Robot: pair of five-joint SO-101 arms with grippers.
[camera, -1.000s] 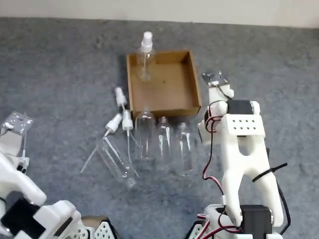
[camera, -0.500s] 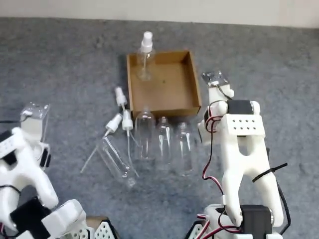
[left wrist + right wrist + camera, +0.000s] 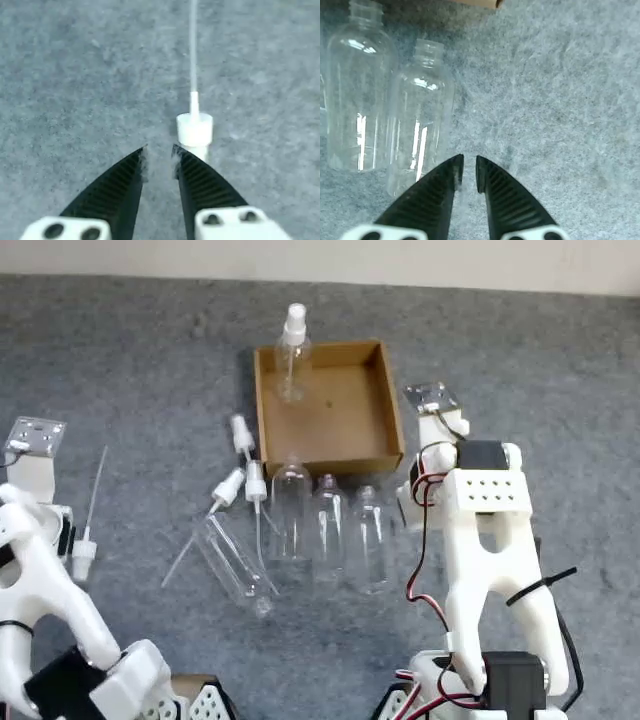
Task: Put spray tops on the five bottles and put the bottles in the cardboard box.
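Observation:
A loose spray top (image 3: 84,556) (image 3: 195,131) lies on the grey carpet at the far left, its long tube pointing away. My left gripper (image 3: 159,152) hovers just beside its cap, slightly open, with nothing between the fingers. Three clear bottles (image 3: 328,525) without tops lie in a row in front of the cardboard box (image 3: 330,464). A fourth bottle (image 3: 236,566) lies on its side to their left. A bottle with a spray top (image 3: 290,365) is in the box's back left corner. My right gripper (image 3: 468,162) is shut, empty, beside the rightmost bottle (image 3: 420,115).
Three more spray tops (image 3: 244,465) lie in a cluster left of the box, their thin tubes trailing across the carpet. The right arm's white body (image 3: 485,530) rises right of the bottle row. Bare carpet stretches between the left spray top and the cluster.
The left arm has swung forward and back at the table's left side. A spray top now lies on the carpet there, where none showed before. The right arm has not moved.

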